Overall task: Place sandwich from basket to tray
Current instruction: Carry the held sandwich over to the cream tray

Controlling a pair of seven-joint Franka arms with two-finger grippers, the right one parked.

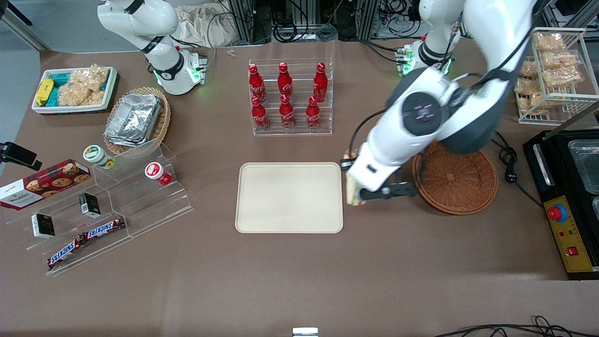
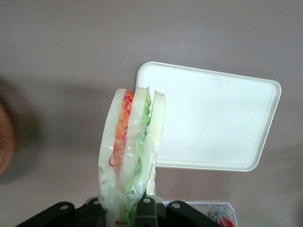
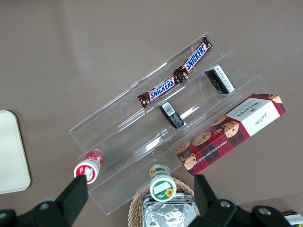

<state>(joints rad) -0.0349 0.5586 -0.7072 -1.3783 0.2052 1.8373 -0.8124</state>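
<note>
So your gripper [image 1: 362,194] is clamped on the sandwich [image 2: 130,151], between basket [image 1: 456,180] and tray [image 1: 289,197], held high to clear the tray's rim.

Left arm reaches out from its base over the worktop, forearm sloping down toward the front camera and toward the tray [image 1: 289,197]. Wrist is bent so the tool [image 1: 356,195] hangs above the worktop just beside the tray's edge on the working arm's end, between tray and basket [image 1: 456,179]. Tool fingers are closed against the sandwich [image 2: 131,156], gripping its lower end; the wedge stands out from the fingers, clear of the worktop.
</note>
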